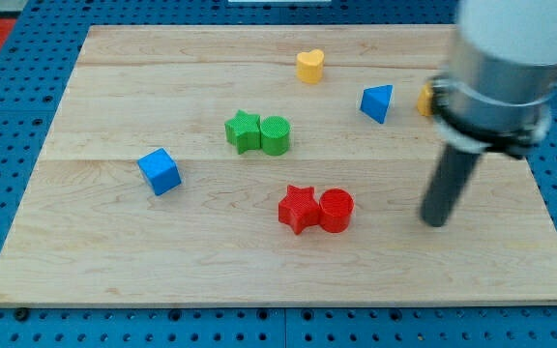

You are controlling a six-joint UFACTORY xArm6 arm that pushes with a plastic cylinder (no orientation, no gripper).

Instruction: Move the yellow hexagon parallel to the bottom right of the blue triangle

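The blue triangle (377, 102) sits toward the view's upper right of the wooden board (162, 261). The yellow hexagon (425, 100) lies just to its right, mostly hidden behind my arm; only its left edge shows. My tip (436, 222) rests on the board well below both blocks, toward the view's lower right, touching no block.
A yellow heart (309, 66) lies near the view's top. A green star (243, 130) and green cylinder (275, 135) sit together at the centre. A red star (299, 209) and red cylinder (336, 210) sit together below them. A blue cube (160, 171) lies at the left.
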